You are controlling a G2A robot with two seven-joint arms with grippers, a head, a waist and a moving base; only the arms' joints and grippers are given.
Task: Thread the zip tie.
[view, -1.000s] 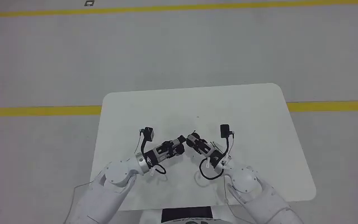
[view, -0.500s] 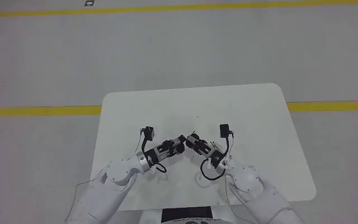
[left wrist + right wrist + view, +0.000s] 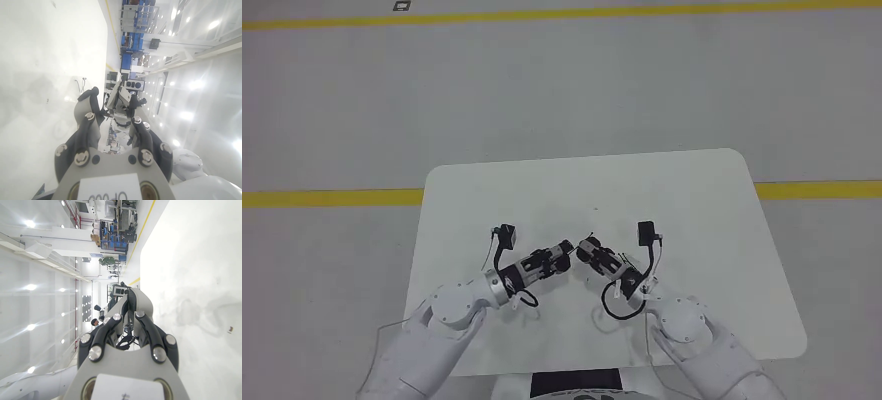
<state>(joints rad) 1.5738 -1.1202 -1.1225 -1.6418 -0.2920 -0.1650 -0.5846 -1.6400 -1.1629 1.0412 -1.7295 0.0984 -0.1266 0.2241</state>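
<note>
While the grey left gripper (image 3: 117, 95), fingers apart, faces the grey right gripper (image 3: 130, 291), fingers pressed together, above the middle of the white rounded tabletop (image 3: 712, 190), I cannot see the zip tie; threading seems unfinished.

From my end the table (image 3: 692, 200) looks like smooth matt white laminate, a bit scuffed with faint grey smudges. Left gripper (image 3: 117, 96) and right gripper (image 3: 127, 292) both have matt grey plastic shells, black rubbery-looking links and shiny metal screws.

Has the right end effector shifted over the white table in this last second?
No, the right end effector holds its spot against the white table's edges.
</note>
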